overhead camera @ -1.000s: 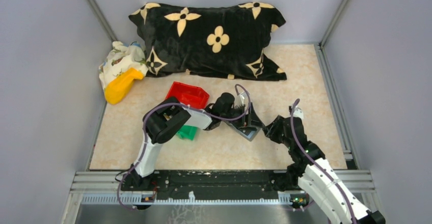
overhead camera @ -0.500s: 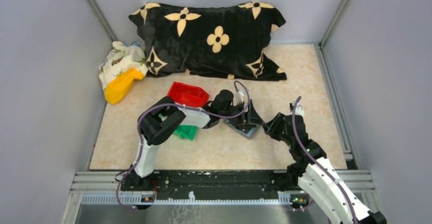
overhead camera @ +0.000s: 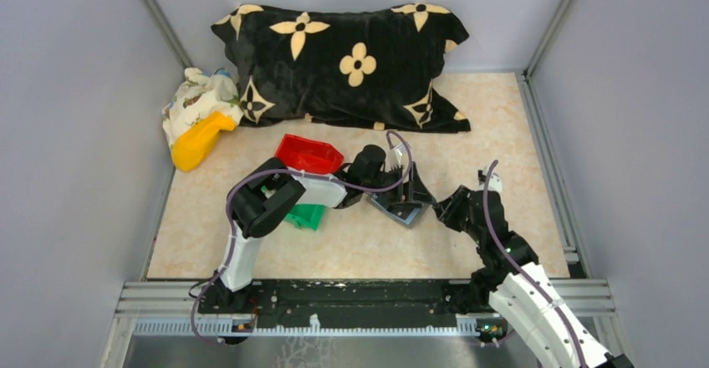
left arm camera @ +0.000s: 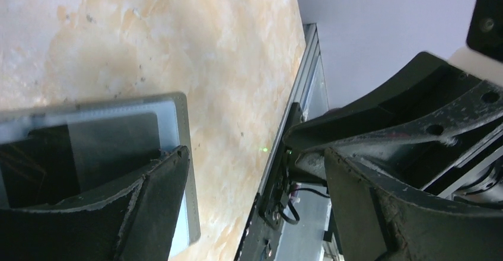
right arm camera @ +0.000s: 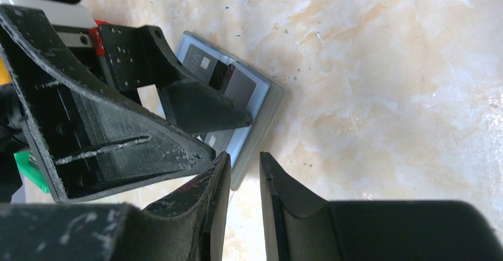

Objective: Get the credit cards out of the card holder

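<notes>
From above, the card holder (overhead camera: 400, 211) lies open on the counter (overhead camera: 351, 247), a little right of the middle and near the front. The left pincer (overhead camera: 405, 187) reaches over it from the left. The right pincer (overhead camera: 440, 209) comes in at its right edge. A red bin (overhead camera: 308, 152) and a green bin (overhead camera: 303, 216) sit to the left of the holder, partly under the left arm. A black flowered pillow (overhead camera: 351, 58) lies along the far wall, with a yellow object (overhead camera: 199, 140) and a patterned cloth (overhead camera: 196, 96) at far left.

In the left wrist view the left pincer is spread wide. One finger (left arm camera: 148, 201) hovers over the holder's pale inner face and the other shows against the counter's front edge.

In the right wrist view the holder's blue-grey inside shows dark cards (right arm camera: 237, 86) tucked in it, with a left finger hovering above them. The right pincer's fingers (right arm camera: 213, 201) stand close together with a slim gap at the holder's near edge. Whether they pinch that edge cannot be told.
</notes>
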Controlling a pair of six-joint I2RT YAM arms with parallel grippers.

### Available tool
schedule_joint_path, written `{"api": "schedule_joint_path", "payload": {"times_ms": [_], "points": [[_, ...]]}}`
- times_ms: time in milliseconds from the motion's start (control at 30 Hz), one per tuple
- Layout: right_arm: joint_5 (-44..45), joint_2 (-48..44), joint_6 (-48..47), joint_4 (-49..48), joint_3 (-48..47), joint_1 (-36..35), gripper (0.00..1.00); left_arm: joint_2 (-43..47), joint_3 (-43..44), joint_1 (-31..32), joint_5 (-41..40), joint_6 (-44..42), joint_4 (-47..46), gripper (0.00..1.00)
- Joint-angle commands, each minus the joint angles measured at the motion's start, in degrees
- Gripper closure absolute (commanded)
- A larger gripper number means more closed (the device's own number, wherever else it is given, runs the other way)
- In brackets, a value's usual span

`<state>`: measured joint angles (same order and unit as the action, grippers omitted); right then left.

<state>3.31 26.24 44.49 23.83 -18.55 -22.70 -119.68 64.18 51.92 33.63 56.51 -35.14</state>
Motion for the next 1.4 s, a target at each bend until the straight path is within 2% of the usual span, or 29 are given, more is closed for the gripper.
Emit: {"api": "schedule_joint_path", "payload": {"times_ms": [0, 367, 767, 967, 1200, 1367], "points": [[-2.8, -1.7, 0.4, -4.0, -2.4, -0.2, 0.73, -2.6, 4.6, 0.2, -1.4, -2.3, 3.1, 0.11], [-1.6, -4.3, -0.7, -0.5, -4.2, -0.2, 0.73, 2.3, 7.3, 0.2, -2.3, -6.1, 8.2, 0.11], [-2.6, -1.5, 0.7, -3.1, -4.4, -0.2, 0.74, 11.3, 2.7, -0.3, -6.9, -11.3, 12.2, 0.10], [-4.6, 0.3, 2.6, -7.9, -3.1, -0.2, 0.74, 16.1, -4.3, -5.7, -8.6, -11.9, 10.6, 0.11], [-8.9, 10.4, 2.1, -16.9, -4.4, -2.1, 0.74, 19.4, -10.9, -11.7, -12.0, -14.4, 12.9, 0.10], [-5.5, 17.5, 1.6, -21.8, -5.7, -7.1, 0.73, 18.3, -13.0, -13.6, -13.9, -14.7, 12.6, 0.10]]}}
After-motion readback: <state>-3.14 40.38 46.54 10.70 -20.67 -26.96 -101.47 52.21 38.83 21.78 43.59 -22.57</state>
